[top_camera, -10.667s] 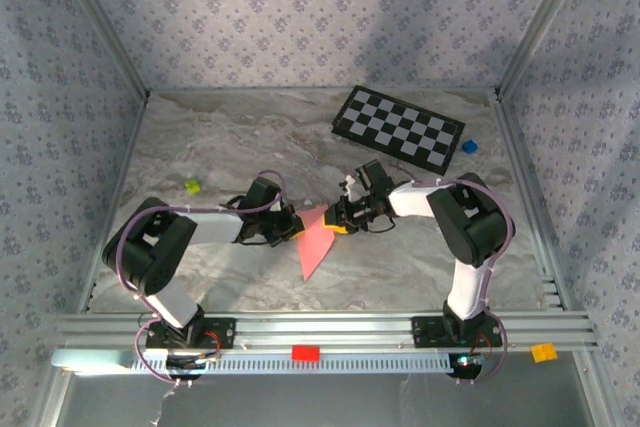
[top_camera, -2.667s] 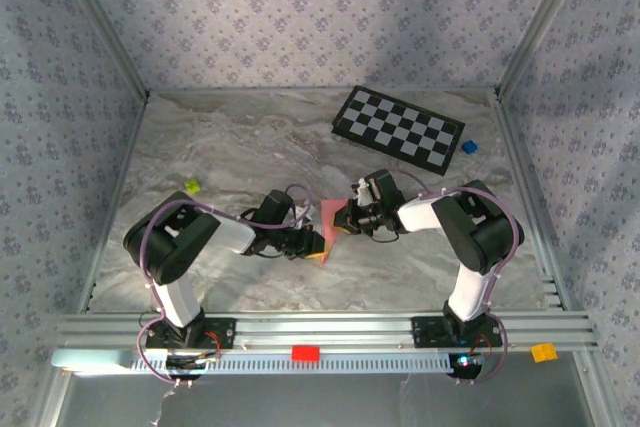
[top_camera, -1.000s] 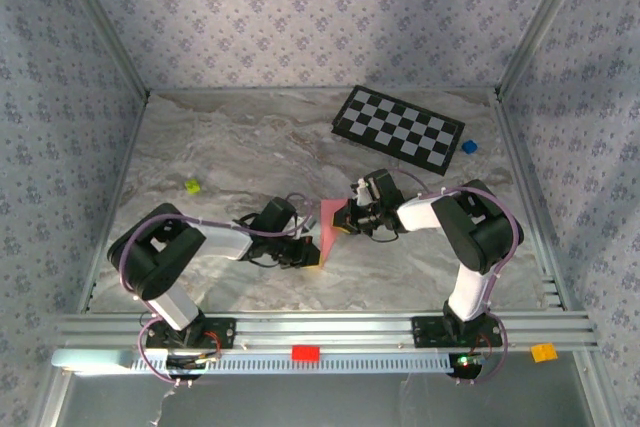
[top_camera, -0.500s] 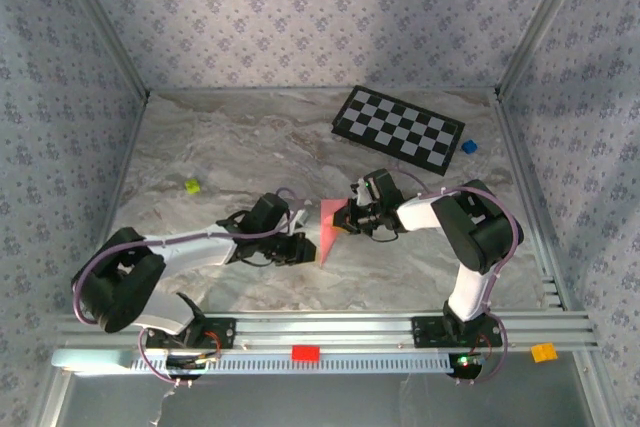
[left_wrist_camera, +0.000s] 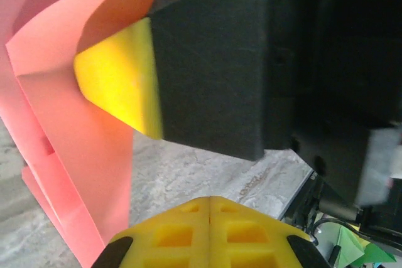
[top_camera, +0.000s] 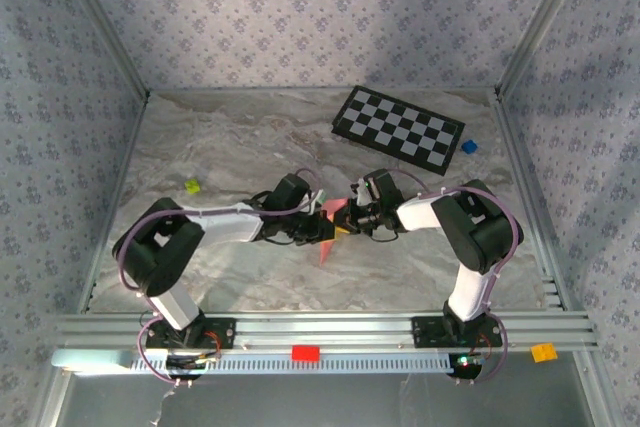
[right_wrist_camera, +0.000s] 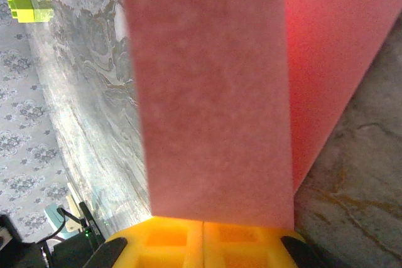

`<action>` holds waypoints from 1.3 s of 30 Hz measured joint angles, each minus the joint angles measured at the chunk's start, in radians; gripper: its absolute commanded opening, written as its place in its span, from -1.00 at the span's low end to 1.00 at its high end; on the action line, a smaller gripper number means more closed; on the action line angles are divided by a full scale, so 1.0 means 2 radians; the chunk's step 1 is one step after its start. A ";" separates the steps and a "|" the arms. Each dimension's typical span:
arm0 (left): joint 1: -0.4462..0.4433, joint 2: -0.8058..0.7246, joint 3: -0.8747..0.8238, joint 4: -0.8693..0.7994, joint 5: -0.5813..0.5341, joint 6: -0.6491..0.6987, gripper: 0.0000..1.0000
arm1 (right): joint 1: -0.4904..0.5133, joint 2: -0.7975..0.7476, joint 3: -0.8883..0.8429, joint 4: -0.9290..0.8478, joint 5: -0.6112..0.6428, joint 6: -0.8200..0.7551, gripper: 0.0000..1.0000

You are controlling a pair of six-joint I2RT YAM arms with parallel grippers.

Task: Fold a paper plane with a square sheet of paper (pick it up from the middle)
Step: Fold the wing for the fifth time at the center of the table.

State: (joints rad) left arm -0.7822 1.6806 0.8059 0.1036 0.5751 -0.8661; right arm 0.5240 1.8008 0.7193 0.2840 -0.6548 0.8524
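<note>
The pink-red sheet of paper (top_camera: 327, 243) hangs at mid-table, folded into layers, one corner pointing toward the near edge. My right gripper (top_camera: 344, 221) is shut on it. In the right wrist view the paper (right_wrist_camera: 207, 92) rises straight out from between the closed yellow pads (right_wrist_camera: 202, 225). My left gripper (top_camera: 320, 231) sits just left of the right one, shut with nothing between its pads (left_wrist_camera: 210, 211). In the left wrist view the paper (left_wrist_camera: 75, 155) curves at the left, beside the right gripper's yellow fingertip (left_wrist_camera: 122, 80). No paper plane shape can be made out.
A black-and-white checkerboard (top_camera: 398, 129) lies at the back right with a small blue block (top_camera: 469, 146) beside it. A green block (top_camera: 192, 186) lies at the left. A red block (top_camera: 305, 352) and an orange block (top_camera: 543, 351) rest on the front rail.
My left gripper has moved up and to the right, from beside the paper's lower edge to right beside the right gripper, and has closed. The right gripper has kept its hold.
</note>
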 measured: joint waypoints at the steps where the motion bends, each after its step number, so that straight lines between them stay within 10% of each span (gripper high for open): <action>1: 0.000 0.006 0.002 0.001 0.000 0.000 -1.00 | 0.001 0.000 0.000 0.000 0.000 0.000 -0.86; 39: -0.054 -0.046 -0.093 -0.017 -0.072 0.029 -0.98 | 0.003 0.002 0.006 -0.008 0.003 0.002 -0.87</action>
State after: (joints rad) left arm -0.8909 1.5879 0.6209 0.0689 0.4320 -0.8082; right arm 0.5297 1.8050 0.7303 0.2687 -0.6487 0.8555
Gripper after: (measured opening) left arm 0.043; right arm 0.068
